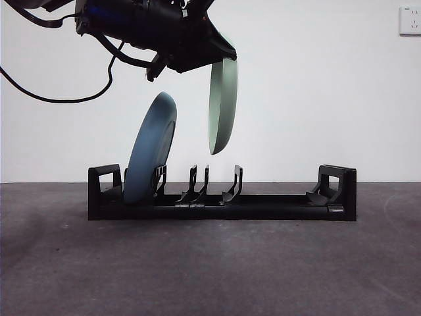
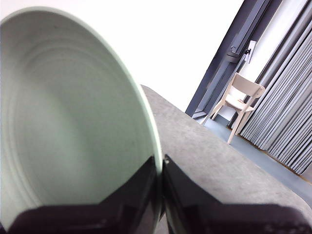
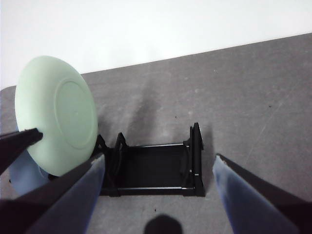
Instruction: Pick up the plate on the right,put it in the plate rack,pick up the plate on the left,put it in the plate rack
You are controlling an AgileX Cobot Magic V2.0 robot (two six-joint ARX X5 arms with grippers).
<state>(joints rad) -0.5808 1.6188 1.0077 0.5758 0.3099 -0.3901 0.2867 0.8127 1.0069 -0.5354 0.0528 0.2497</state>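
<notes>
My left end effector (image 2: 161,168) is pinching the rim of the pale green plate (image 1: 222,105), jaws pressed onto its edge. The plate hangs on edge in the air, above the middle dividers of the black plate rack (image 1: 222,201) and clear of them. The blue plate (image 1: 150,148) already stands in the rack near its left end as the front view shows it, leaning toward the green one's side.

My right end effector (image 3: 158,168) is spread and holds nothing, looking down on the rack from above the dark table (image 1: 210,270).

Risks from here:
- The green plate's lower edge could land on top of a divider instead of in a slot; it would then tip or skid.
- The leaning blue plate's top edge sits near the descent path, possibly close enough to clip; depth is hard to judge from the front.
- The grip is on the rim only, so a bump could swivel the plate.
</notes>
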